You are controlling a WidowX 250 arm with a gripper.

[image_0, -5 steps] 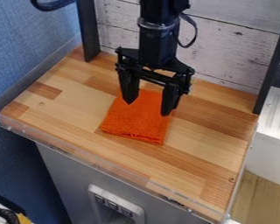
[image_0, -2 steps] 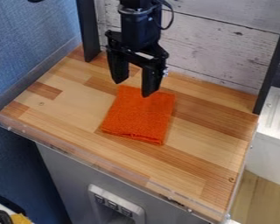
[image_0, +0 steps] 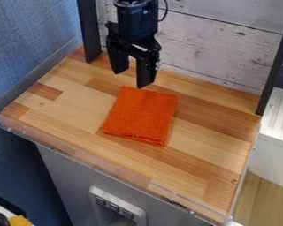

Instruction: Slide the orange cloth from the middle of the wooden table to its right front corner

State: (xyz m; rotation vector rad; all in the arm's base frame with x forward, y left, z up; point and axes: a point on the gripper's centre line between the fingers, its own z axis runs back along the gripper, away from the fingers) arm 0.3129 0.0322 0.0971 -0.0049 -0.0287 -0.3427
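"What's closest to us?"

"A grey cabinet front (image_0: pixel 64 176) with a pale switch panel (image_0: pixel 113 206) set in it. Off in the near left corner I can see a bit of something yellow (image_0: pixel 18 220), and pale wood flooring (image_0: pixel 265 198) over on the right."

"And above the cabinet?"

"A clear strip (image_0: pixel 79 156) runs along the near edge of the wooden top (image_0: pixel 215 154). Then comes the orange cloth (image_0: pixel 141 115), lying flat and folded around the middle of the wood, turned a little askew. You can see the layers at its near edge."

"Has the arm got hold of it?"

"No, the gripper (image_0: pixel 132 78) is just past the cloth's far edge, pointing down. Its two fingers stand wide apart, with wood showing between them. How high they are over the top, I can't tell from here."

"What's on either side?"

"A blue wall (image_0: pixel 32 48) on the left, and a white ribbed surface (image_0: pixel 280 114) beyond the right edge."

"And at the back?"

"Two black posts, one on the left (image_0: pixel 89 31), one on the right (image_0: pixel 275 66), and whitewashed boards (image_0: pixel 220 44) behind the arm, worn and marked with dark knots."
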